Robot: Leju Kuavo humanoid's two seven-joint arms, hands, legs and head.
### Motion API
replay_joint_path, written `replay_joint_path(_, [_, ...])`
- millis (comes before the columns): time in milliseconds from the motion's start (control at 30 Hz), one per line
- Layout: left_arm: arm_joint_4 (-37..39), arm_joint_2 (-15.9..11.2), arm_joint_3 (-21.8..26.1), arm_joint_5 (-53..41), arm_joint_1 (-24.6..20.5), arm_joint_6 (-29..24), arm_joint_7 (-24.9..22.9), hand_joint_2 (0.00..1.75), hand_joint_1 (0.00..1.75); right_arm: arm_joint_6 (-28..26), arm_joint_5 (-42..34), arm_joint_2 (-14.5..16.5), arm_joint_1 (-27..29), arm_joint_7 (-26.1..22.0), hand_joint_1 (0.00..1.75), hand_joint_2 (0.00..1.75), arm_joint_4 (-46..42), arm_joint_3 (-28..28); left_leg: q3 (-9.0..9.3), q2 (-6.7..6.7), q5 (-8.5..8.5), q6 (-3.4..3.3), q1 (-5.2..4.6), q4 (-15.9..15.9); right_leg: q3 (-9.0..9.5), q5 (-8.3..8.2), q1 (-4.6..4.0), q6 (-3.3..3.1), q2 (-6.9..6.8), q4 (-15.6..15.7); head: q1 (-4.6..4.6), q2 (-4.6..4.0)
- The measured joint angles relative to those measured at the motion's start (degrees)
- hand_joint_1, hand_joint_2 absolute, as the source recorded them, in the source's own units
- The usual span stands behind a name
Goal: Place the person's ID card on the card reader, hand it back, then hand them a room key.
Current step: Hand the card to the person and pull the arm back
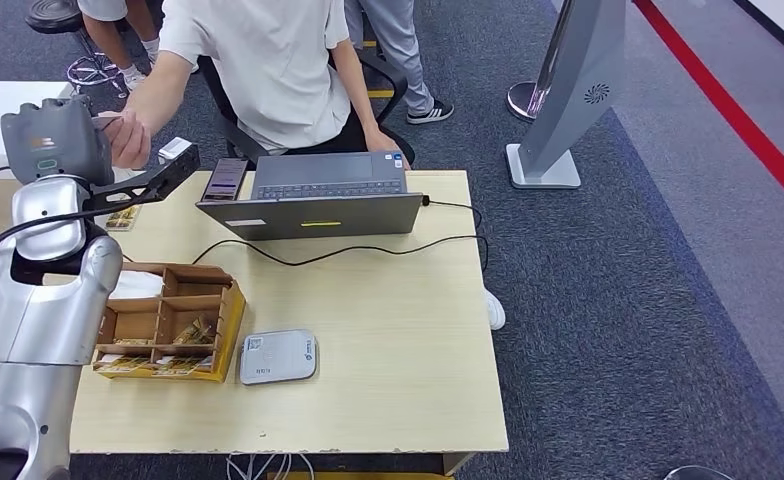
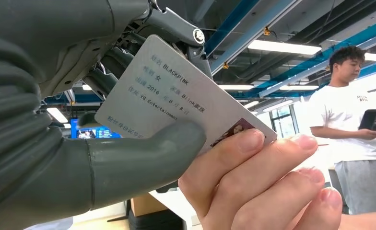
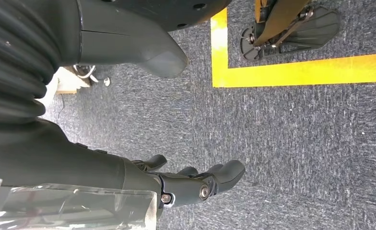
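My left hand [image 2: 128,158] is raised at the table's far left and pinches a white ID card [image 2: 171,103] between thumb and fingers. The card has printed text and a small photo. A person's hand [image 2: 253,182] grips the same card at its photo end. In the head view the seated person's hand [image 1: 128,138] meets my left hand [image 1: 153,178] above the table's back left corner. The white card reader [image 1: 278,356] lies flat near the table's front. My right hand [image 3: 195,184] hangs over the carpet, fingers loosely apart, holding nothing.
A cardboard box [image 1: 168,320] with compartments of cards stands left of the reader. An open laptop [image 1: 318,200] with a black cable and a phone [image 1: 226,178] sit at the table's [image 1: 388,340] back edge. A grey stand [image 1: 568,100] rises to the right.
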State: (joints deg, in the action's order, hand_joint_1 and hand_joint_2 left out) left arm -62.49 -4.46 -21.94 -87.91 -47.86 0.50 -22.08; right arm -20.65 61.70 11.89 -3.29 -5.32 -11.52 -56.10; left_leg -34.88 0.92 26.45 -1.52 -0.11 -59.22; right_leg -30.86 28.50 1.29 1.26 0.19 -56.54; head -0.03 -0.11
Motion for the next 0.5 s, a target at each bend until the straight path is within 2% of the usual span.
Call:
replay_joint_path(33, [0.23, 0.00, 0.00, 0.00, -0.14, -0.08, 0.00, 1.75, 0.00, -0.01, -0.01, 0.00, 0.00, -0.02, 0.00, 1.75, 0.01, 0.01, -0.04, 0.00, 0.00, 0.00, 0.00, 0.00, -0.03, 0.00, 0.00, 0.00, 0.00, 0.01, 0.00, 0.00])
replay_joint_path(167, [0.52, 0.02, 0.12, 0.00, -0.55, -0.83, 0.44, 1.75, 0.00, 0.03, -0.04, 0.02, -0.04, -0.40, 0.00, 1.75, 0.03, 0.01, -0.05, -0.02, 0.01, -0.02, -0.02, 0.00, -0.04, 0.00, 0.01, 0.00, -0.03, 0.02, 0.00, 0.00])
replay_joint_path(300, [-0.98, 0.19, 1.23, 0.04, 0.94, -2.39, 3.58, 1.75, 0.00, 0.04, -0.26, 0.02, -0.03, -0.77, 0.00, 1.75, 0.08, 0.00, -0.01, -0.01, 0.00, -0.02, -0.02, 0.00, -0.04, 0.00, 0.01, 0.01, -0.02, 0.01, -0.01, 0.00])
replay_joint_path(500, [-12.34, 0.88, 1.92, 0.42, 7.74, -1.62, 8.43, 1.75, 0.00, -0.04, -1.72, 0.02, 0.01, -0.75, 0.00, 1.75, 0.11, -0.27, 0.01, -0.02, -0.03, -0.02, -0.01, 0.00, -0.01, -0.01, 0.00, 0.01, -0.04, 0.00, 0.01, 0.00])
